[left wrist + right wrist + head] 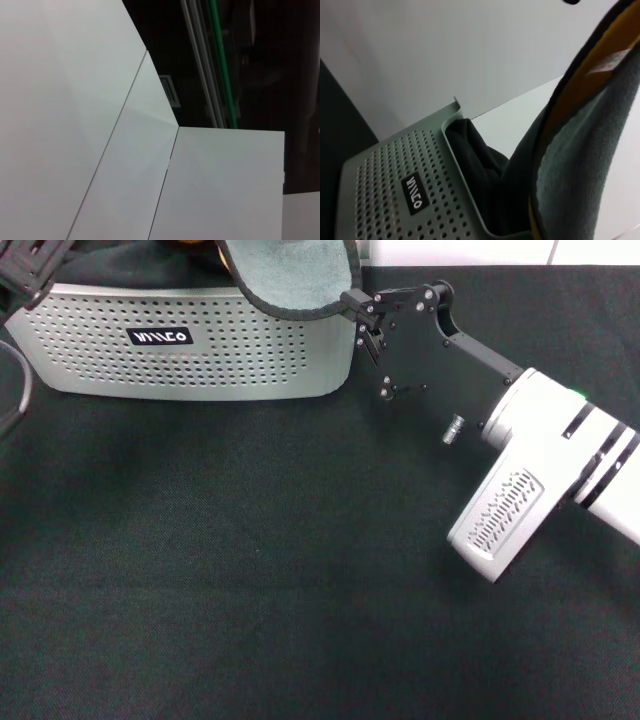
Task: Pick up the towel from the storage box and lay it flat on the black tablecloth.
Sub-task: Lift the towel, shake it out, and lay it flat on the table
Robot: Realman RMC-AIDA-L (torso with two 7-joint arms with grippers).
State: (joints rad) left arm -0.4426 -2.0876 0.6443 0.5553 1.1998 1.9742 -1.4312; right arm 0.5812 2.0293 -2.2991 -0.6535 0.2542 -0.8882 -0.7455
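Note:
The towel [290,275] hangs over the near rim of the storage box [190,340], grey-teal face out, with black edging. My right gripper [360,312] is at the box's right near corner, closing on the towel's edge. The right wrist view shows the towel [580,165] close up and lifted, with its orange-yellow face, grey-teal face and white tag, above the storage box [385,175]. The black tablecloth [250,570] covers the whole table in front of the box. My left arm [30,270], at the far left by the box's corner, is holding the towel up.
A dark charcoal cloth [477,150] lies inside the box. The left wrist view shows only white panels [75,100] and a dark background. A white wall edge [460,250] runs behind the table.

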